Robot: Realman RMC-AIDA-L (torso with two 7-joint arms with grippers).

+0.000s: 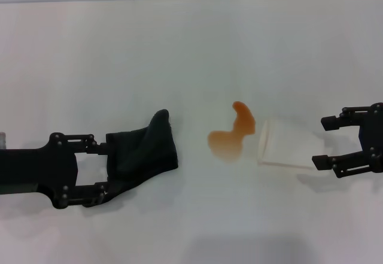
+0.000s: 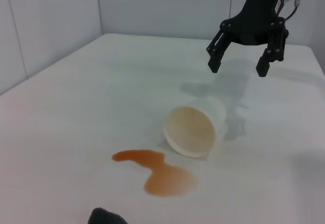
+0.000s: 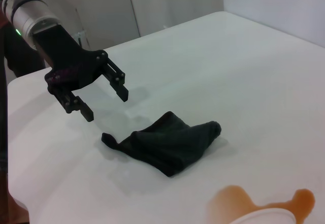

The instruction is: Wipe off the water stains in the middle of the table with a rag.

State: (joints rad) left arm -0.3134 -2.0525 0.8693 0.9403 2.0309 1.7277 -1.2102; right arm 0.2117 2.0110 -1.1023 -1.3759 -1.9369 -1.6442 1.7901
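Large plain white smooth table [image 1: 179, 48] fills the head view. Small orange-brown translucent water stains [image 1: 230, 135], comma-shaped puddle, sit about mid-table, slightly toward the robot's right. Soft black cloth rag [image 1: 143, 153], crumpled with a pointed corner, lies flat on the table to the puddle's left, near it but apart, bare white surface between them. Left gripper [image 1: 102, 169], black, is over the rag's left end in the head view, fingers spread wide with one above and one below the cloth edge; right wrist view shows that gripper [image 3: 105, 103] raised above the table, just behind the rag [image 3: 167, 141], not touching it, jaws apart and holding nothing. White paper cup [image 1: 286, 147] lies tipped on its side right of the puddle, its open mouth facing the stain and just beside it; left wrist view shows the cup [image 2: 195, 127] mouth almost at the puddle [image 2: 157, 172] edge. Right gripper [image 1: 322, 143], black, is at the right edge of the head view, just past the cup's closed end, fingers spread, empty; in the left wrist view it [image 2: 237, 64] hangs above the table behind the cup, clear of it. A bit of rag [image 2: 106, 217] shows at the left wrist view edge.
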